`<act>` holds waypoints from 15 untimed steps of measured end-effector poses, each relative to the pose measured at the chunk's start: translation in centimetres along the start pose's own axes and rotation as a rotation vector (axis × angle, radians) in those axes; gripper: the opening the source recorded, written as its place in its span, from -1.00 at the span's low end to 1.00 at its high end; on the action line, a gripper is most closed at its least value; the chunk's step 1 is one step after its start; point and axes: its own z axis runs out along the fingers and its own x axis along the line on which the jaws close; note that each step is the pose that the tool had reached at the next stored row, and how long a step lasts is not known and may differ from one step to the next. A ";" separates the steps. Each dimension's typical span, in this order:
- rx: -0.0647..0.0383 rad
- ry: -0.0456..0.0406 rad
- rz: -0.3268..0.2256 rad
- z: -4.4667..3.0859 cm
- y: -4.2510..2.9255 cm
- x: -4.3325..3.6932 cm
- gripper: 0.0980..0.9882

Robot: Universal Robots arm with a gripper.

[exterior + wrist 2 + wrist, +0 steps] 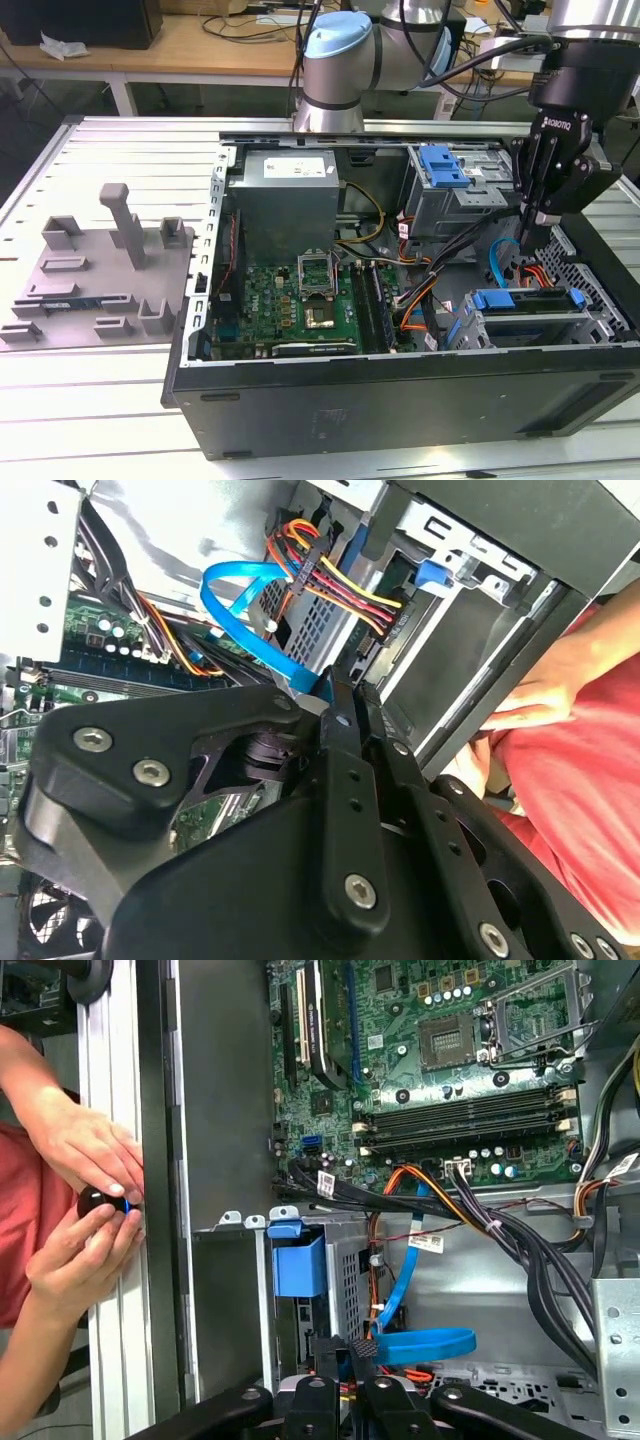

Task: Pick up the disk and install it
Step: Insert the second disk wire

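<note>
I am looking down into an open desktop computer case [400, 390] lying on its side on a slatted metal table [110, 150]. My arm's black gripper [531, 232] hangs inside the case toward the exterior view's right, its fingers [362, 1352] closed on a looped blue data cable [425, 1345].

The disk [525, 318], its bright blue bracket showing along the near edge, sits in the drive cage [600, 320] at the lower corner of the case on the exterior view's right, a little below the gripper and not touched by it. In the first wrist view a blue plastic block [299, 1264] stands at the edge of that cage.

The green motherboard [290, 300] lies in the middle of the case, with the grey power-supply box [290, 200] behind it and a bundle of red, yellow and black wires [340, 585] near the cage (seen in the second wrist view).

A person's two hands [85, 1210] are held over the table's edge, clear of the case, holding a small dark object [105, 1203]. A grey moulded tray [100, 270] lies on the table at the exterior view's left.
</note>
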 end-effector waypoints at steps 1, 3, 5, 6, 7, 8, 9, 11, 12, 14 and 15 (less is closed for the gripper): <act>0.000 0.0000 0.000 0.00 0.00 0.00 -0.86; 0.001 -0.0004 0.000 0.00 0.03 0.00 -0.86; 0.012 -0.0097 0.005 0.07 0.13 0.13 -0.86; 0.026 -0.0191 0.011 0.11 0.14 0.23 -0.86; 0.040 -0.0299 0.017 0.16 0.17 0.35 -0.86; 0.053 -0.0432 0.022 0.29 0.23 0.64 -0.86; 0.056 -0.0581 0.023 0.39 0.27 0.88 -0.86; 0.052 -0.1122 0.021 0.52 0.26 1.17 -0.86; 0.051 -0.1328 0.021 0.56 0.25 1.26 -0.86; 0.049 -0.1759 0.020 0.64 0.24 1.45 -0.86; 0.049 -0.1955 0.020 0.68 0.24 1.53 -0.86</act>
